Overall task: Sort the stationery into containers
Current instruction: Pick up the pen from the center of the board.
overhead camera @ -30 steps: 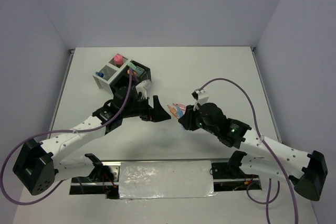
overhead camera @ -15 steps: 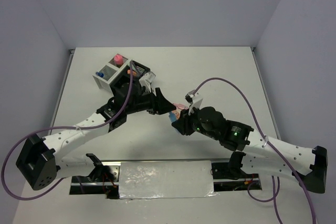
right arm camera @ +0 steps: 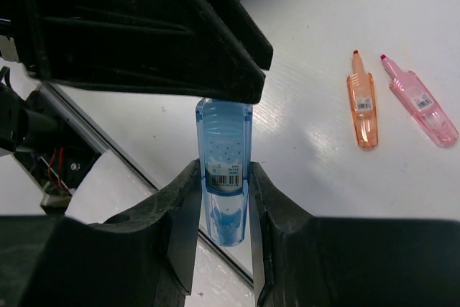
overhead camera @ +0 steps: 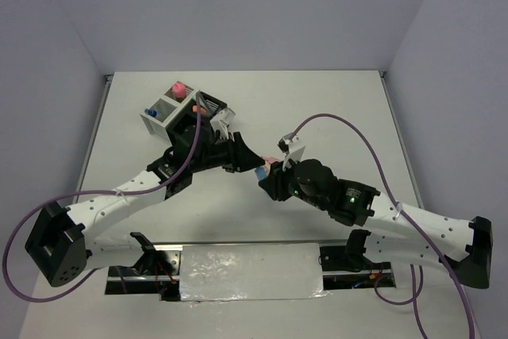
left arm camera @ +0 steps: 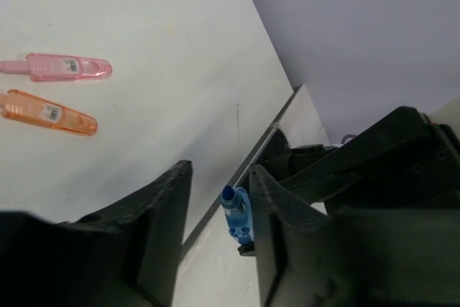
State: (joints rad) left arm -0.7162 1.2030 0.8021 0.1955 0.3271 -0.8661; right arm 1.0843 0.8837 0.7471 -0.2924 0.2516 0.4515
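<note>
My right gripper (right arm camera: 224, 177) is shut on a clear blue highlighter (right arm camera: 224, 127), holding it above the table. In the left wrist view its blue tip (left arm camera: 237, 213) sits between the fingers of my left gripper (left arm camera: 221, 177). It lies against one finger with a gap to the other, so that gripper is open. From above, the two grippers meet at mid-table around the highlighter (overhead camera: 261, 172). An orange highlighter (right arm camera: 363, 109) and a pink one (right arm camera: 420, 106) lie side by side on the table. The containers (overhead camera: 186, 113) stand at the back left.
A pink-capped bottle (overhead camera: 179, 86) stands up in a white bin, and a blue-capped item (overhead camera: 149, 111) shows in the bin beside it. The left arm (overhead camera: 119, 196) stretches diagonally from the near left corner. A foil-covered plate (overhead camera: 250, 271) lies between the arm bases.
My left arm moved slightly at mid-table and its jaws narrowed around the blue highlighter's tip. My right gripper shifted slightly left, still holding the highlighter.
</note>
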